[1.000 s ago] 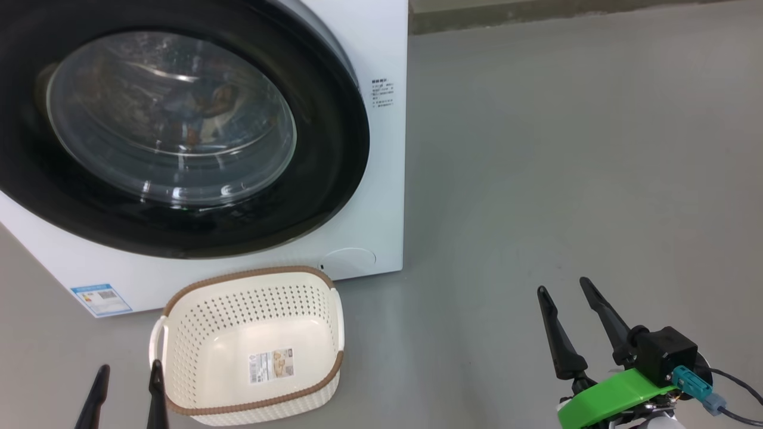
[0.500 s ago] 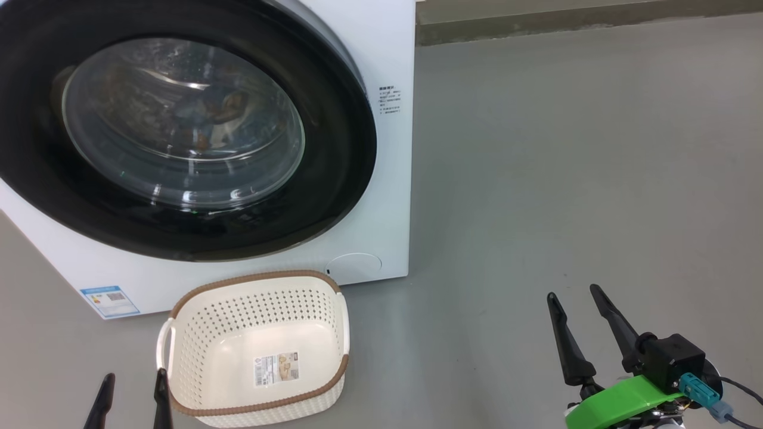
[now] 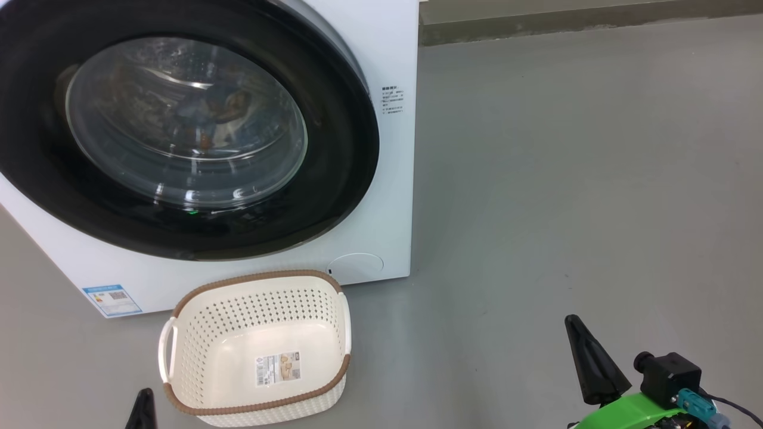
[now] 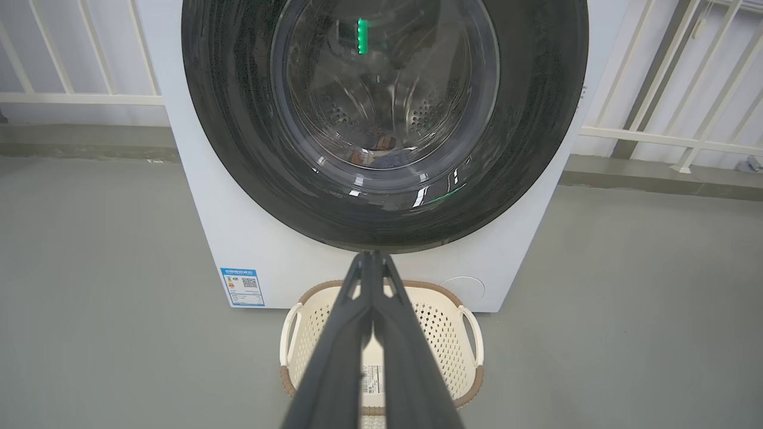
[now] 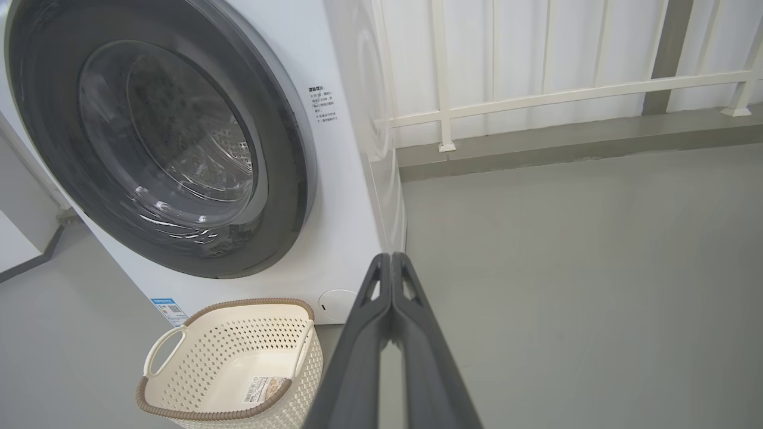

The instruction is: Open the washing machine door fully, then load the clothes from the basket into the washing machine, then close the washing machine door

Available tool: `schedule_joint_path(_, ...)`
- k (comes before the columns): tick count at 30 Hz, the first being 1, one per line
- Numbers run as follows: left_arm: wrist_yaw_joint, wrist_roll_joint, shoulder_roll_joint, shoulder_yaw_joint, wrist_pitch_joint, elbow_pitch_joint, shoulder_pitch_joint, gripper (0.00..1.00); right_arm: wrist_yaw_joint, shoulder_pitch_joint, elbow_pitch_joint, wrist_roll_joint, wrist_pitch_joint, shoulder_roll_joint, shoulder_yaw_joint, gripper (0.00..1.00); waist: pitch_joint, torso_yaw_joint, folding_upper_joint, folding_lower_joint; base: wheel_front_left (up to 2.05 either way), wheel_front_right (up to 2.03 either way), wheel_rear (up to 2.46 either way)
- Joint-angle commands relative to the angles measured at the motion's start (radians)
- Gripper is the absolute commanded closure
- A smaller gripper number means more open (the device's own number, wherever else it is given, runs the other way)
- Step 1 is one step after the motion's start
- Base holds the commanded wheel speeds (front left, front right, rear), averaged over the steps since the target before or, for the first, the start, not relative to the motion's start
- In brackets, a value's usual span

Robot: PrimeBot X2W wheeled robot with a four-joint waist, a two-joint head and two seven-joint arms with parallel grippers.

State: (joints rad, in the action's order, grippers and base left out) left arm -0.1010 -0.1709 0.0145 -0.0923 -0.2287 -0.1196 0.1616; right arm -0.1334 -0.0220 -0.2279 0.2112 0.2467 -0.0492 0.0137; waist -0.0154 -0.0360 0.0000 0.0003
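1. While the washing machine door [image 3: 340, 149] sits shut against the washing machine [image 3: 390, 208], blue and orange-brown clothes [image 3: 223, 107] show dimly behind its glass.
2. The basket [image 3: 262, 276] stands on the floor [image 3: 566, 179] just in front of the machine.
3. The left end effector [image 3: 143, 398] is closed on nothing, near the basket's left corner.
4. The right end effector [image 3: 578, 328] is closed too, holding nothing, well apart to the right.

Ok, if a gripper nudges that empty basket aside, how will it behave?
The basket looks empty and is perforated plastic, so it is probably very light. On the smooth grey floor it would likely slide rather than tip, since it sits low and wide. Its walls may flex a little if squeezed.
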Motion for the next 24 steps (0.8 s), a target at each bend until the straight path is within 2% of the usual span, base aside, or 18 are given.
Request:
schedule_joint_path(1,-0.001,-0.022,0.012,-0.008,0.006,0.017,-0.02,1.0,0.0,-0.026,0.025,0.029,-0.006,-0.003,-0.003,1.0,0.0,0.0,0.0,0.0019,0.0,0.0,0.0)
schedule_joint_path(6,-0.003,-0.095,0.013,-0.006,0.02,0.012,-0.03,1.0,0.0,-0.03,0.021,0.102,-0.021,-0.006,-0.006,1.0,0.002,0.002,0.0,-0.0002,0.0,0.0,0.0)
schedule_joint_path(24,-0.007,-0.31,0.017,-0.006,0.07,-0.008,-0.067,1.0,0.001,-0.039,0.015,0.315,-0.069,-0.011,-0.018,1.0,0.005,0.007,0.0,-0.0003,0.0,0.0,0.0)
